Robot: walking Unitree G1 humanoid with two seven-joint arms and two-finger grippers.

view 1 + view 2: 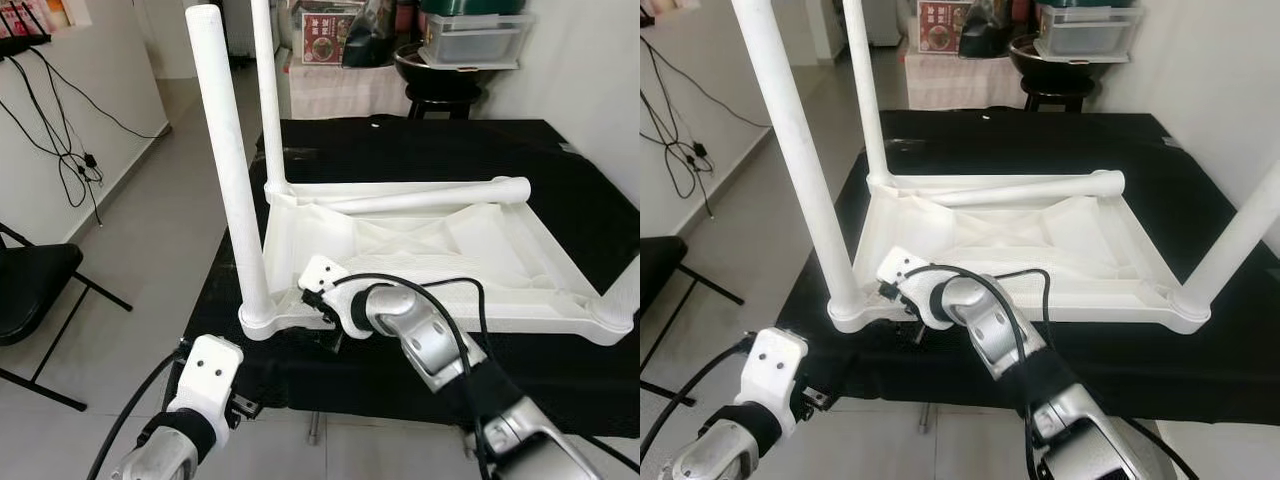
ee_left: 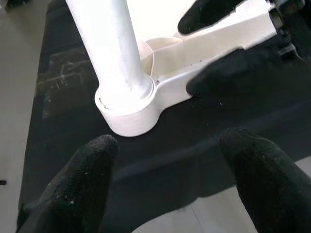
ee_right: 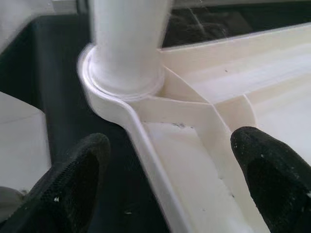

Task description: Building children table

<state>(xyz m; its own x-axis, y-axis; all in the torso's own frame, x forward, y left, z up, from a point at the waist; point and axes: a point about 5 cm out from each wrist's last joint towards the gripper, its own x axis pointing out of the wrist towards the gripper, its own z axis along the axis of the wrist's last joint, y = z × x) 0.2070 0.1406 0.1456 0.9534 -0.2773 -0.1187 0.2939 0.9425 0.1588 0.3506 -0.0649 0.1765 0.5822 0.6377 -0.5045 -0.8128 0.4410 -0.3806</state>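
Note:
A white children's table top point(image 1: 450, 318) lies upside down on a black-covered table point(image 1: 400, 150). Its near-left leg point(image 1: 228, 160), far-left leg point(image 1: 268, 100) and near-right leg point(image 1: 1240, 235) stand upright in their corner sockets. A loose leg point(image 1: 430, 197) lies across the far side. My right gripper point(image 3: 170, 160) is open at the near-left corner, one finger on each side of the rim, close to the leg socket point(image 3: 124, 80). My left gripper point(image 2: 170, 165) is open, lower down off the table's front-left edge, pointing at the same corner socket point(image 2: 129, 109).
A black folding chair point(image 1: 30, 290) stands on the floor to the left, with cables point(image 1: 70, 150) hanging on the wall behind it. At the back, a stool with a black pot point(image 1: 440, 70) and boxes stands just beyond the table.

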